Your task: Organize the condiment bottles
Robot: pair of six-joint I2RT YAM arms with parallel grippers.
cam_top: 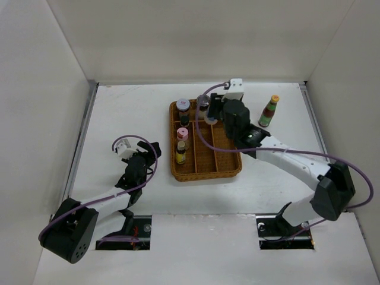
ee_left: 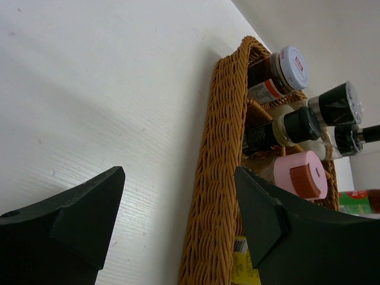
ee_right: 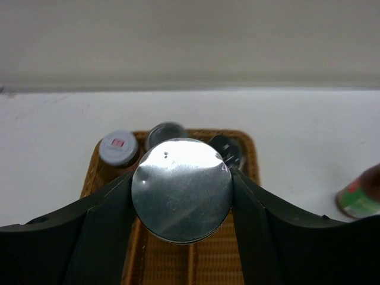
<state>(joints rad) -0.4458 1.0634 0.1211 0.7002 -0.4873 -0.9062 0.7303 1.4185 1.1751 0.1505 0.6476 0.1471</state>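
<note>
My right gripper is shut on the tall shaker with the silver-grey lid and holds it over the back of the brown wicker tray. In the top view the right gripper hides most of the shaker. The tray's left compartment holds a grey-lidded jar, a dark bottle, a pink-capped bottle and a yellow-labelled dark sauce bottle. A dark-lidded jar stands at the tray's back. My left gripper is open and empty, low over the table left of the tray.
A green-labelled bottle with an orange cap stands on the table right of the tray. The left wrist view shows the tray's left rim between my open fingers, with the pink cap beyond. White walls enclose the table.
</note>
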